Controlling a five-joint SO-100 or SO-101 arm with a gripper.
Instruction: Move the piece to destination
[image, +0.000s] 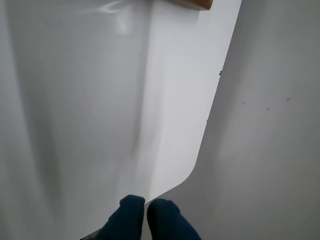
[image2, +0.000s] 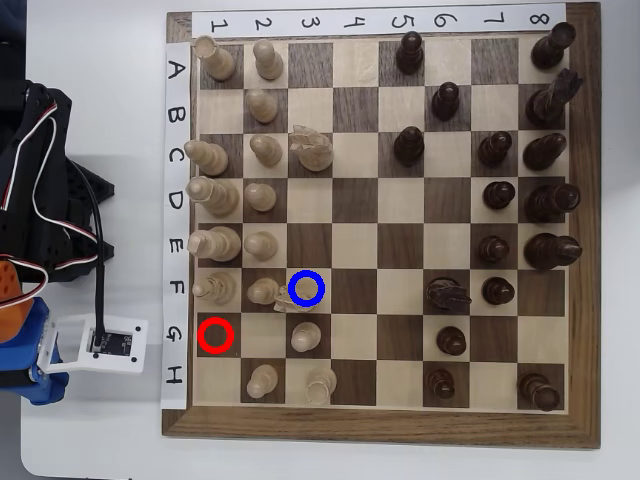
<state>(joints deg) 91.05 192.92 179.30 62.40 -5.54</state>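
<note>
Since the piece (image2: 305, 291) looks to be sitting on destination (image2: 326, 274) already, just beside a pawn (image2: 263, 291), I'd say just park: the gripper (image: 146, 214) is off-board with fingers together, holding nothing.

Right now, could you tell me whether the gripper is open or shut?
Shut. In the wrist view the gripper has its two fingertips almost touching, with only a thin gap and nothing held between them.

Overhead view bright, even, sharp; wrist view soft, glare near top, broad grey shadows.
</note>
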